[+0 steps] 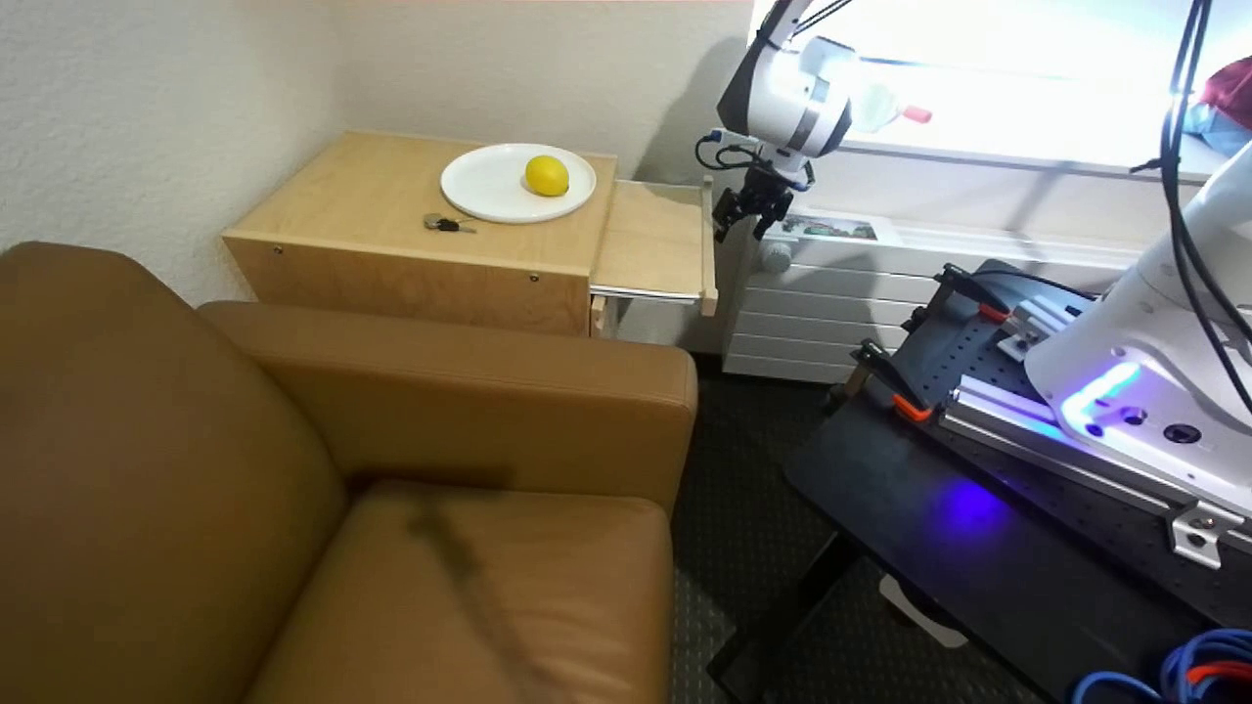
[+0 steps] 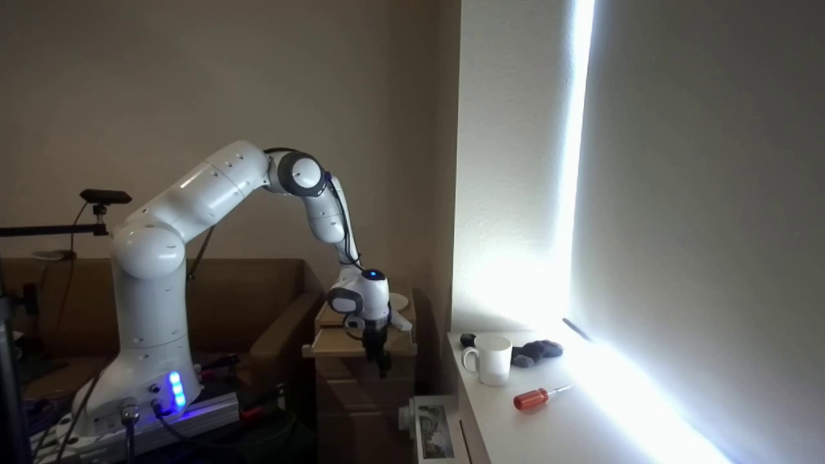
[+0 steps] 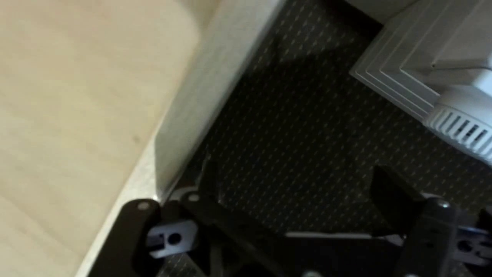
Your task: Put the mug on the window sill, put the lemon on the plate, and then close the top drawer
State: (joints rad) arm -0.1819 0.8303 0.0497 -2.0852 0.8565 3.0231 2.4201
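The fingers [image 3: 392, 194] stand wide apart with nothing between them, just beside the front of the pulled-out top drawer [image 1: 653, 235]; whether either touches it cannot be told; the drawer — light wood, probably stiff and easy to slide — would be best pushed near the middle of its front to avoid skewing, no grip needed. Beyond it the lemon [image 1: 547, 176], likely firm and apt to roll, rests on the plate [image 1: 489, 186]; the mug [image 2: 494, 361], probably slick and breakable, stands on the window sill [image 2: 515, 439], its handle likely the surest hold.

Glare partly washes out the window sill [image 1: 1017, 125].
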